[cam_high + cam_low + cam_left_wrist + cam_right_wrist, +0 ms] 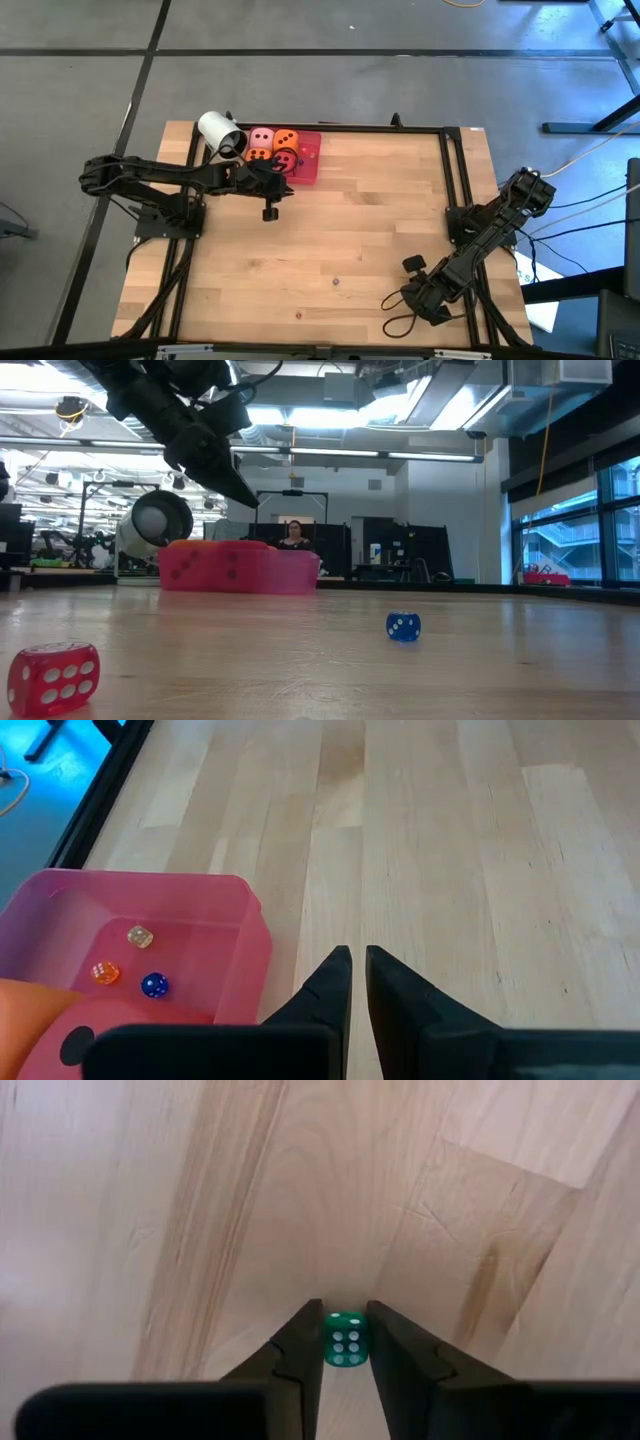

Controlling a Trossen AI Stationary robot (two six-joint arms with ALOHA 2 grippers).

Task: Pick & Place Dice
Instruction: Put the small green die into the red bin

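Now the right gripper [345, 1342] clamps a small green die [345, 1338] low over the wooden table [200, 1200]. Left gripper [357, 982] hangs clenched, empty, beside the pink tray [235, 935].

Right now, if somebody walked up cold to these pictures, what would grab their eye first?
Probably the pink tray at the table's far edge, packed with big orange and pink soft dice, the left gripper hanging shut beside it. Next, the small green die between the right gripper's fingers at the near right corner. In the low view, a small red die and a blue one lie loose on the wood.
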